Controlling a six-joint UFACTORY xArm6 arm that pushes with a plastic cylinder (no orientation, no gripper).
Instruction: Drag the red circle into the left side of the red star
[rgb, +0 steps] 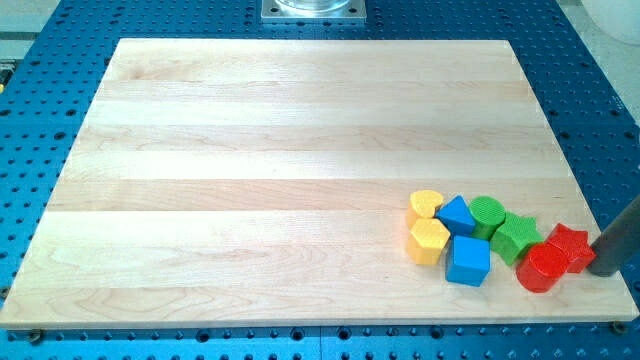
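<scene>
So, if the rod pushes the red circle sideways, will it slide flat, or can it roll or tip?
The red circle looks low and flat-bottomed, so it probably slides and does not roll or tip. The wooden board looks smooth, so it may slide easily. It touches the red star, beside my tip, so both may move together.

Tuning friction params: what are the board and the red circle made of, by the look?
Board: looks like light wood, lengthwise planks with visible grain, matte. Red circle: uniform saturated red with a slight sheen, probably plastic or painted wood; cannot tell which.
</scene>
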